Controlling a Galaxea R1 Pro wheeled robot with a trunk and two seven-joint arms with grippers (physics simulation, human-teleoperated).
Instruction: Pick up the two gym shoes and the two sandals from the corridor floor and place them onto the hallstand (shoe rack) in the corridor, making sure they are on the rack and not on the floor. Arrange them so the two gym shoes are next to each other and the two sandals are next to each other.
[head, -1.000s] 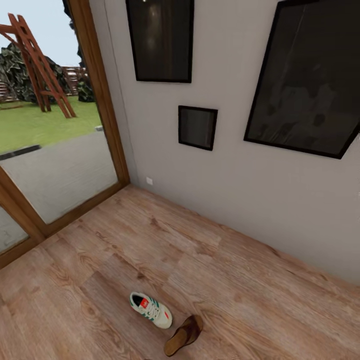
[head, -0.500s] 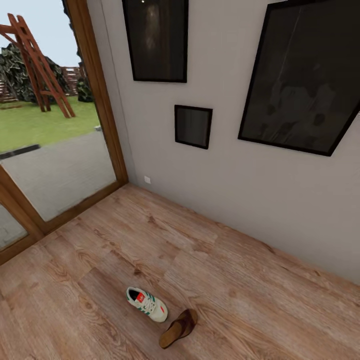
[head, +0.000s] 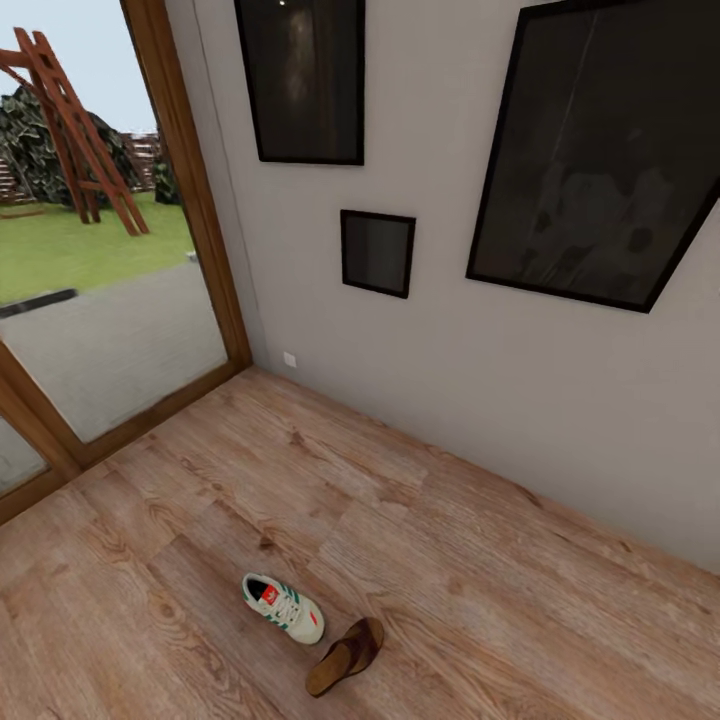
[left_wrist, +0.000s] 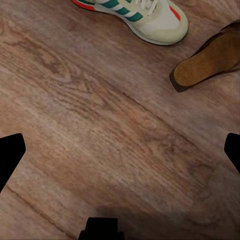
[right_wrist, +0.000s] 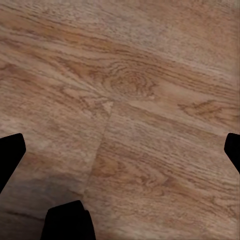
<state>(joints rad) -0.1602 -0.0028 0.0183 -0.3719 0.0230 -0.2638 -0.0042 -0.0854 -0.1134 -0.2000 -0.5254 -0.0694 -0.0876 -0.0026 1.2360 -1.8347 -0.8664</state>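
Sneaker (head: 283, 607) on wood floor (head: 480, 560), low in head view, long axis diagonal, toe toward sandal (head: 344, 656) just beside it, apart. Left wrist view: sneaker (left_wrist: 140, 15) and sandal (left_wrist: 210, 60) ahead of left gripper (left_wrist: 120, 150), fingers spread wide, empty. Right gripper (right_wrist: 120, 150) likewise spread, empty, over bare floor (right_wrist: 130, 85). Judgement: left arm nearer; reach forward along its fingers. Rack unseen.

bare floor (head: 480, 560) around gym shoe (head: 283, 607), sandal (head: 345, 656)
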